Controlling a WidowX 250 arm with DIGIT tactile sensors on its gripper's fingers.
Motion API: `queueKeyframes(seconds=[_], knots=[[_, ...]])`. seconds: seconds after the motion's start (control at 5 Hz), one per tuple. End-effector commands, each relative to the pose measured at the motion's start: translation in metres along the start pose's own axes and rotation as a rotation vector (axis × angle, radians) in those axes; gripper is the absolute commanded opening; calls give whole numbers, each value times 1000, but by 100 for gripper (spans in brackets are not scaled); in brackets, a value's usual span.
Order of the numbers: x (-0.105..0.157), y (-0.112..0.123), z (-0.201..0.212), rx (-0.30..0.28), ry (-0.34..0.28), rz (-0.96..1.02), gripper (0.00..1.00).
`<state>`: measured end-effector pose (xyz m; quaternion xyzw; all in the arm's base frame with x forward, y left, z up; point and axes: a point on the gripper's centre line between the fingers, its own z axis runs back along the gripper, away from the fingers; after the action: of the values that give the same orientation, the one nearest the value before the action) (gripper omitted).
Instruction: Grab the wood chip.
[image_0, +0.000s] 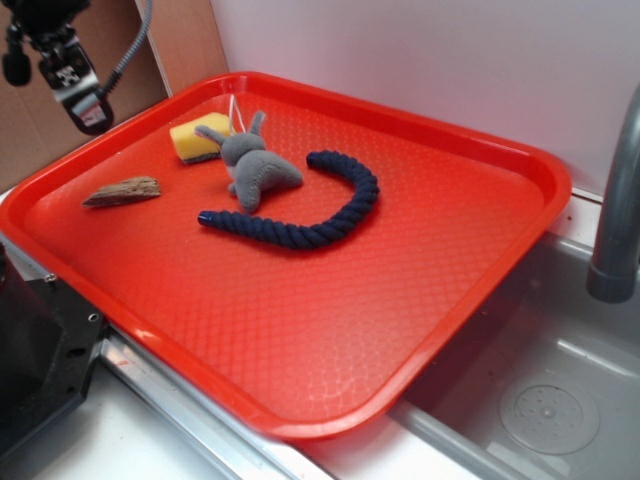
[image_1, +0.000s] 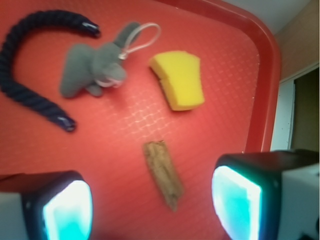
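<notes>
1. The gripper (image_1: 152, 202) is hovering wide open, holding nothing; both fingers are running off the bottom of the wrist view.
2. In the exterior view, the gripper (image_0: 80, 95) is partly cropped at the top left corner.
3. The chip (image_1: 163, 173) is lying flat on the tray (image_1: 225, 75), between the fingers, near the sponge (image_1: 181, 80).
4. The mouse (image_1: 95, 67) is appearing blurred beside the rope (image_1: 25, 75).

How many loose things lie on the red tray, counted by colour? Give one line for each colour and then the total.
Yellow: 1, the sponge
Grey: 1, the plush mouse
Dark blue: 1, the rope
Brown: 1, the wood chip
Total: 4
</notes>
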<state>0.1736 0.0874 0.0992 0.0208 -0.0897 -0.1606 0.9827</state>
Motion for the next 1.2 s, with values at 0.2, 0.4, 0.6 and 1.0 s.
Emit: queueKeyframes(seconds=[0.2,0.4,0.6,1.0], knots=[[-8,19,-55,18,72,-27,100],[-14,17,-69,48,103,-40,100],[-21,16,-82,14,129,-66,100],[-20,19,-87,-24,131,-59,0]])
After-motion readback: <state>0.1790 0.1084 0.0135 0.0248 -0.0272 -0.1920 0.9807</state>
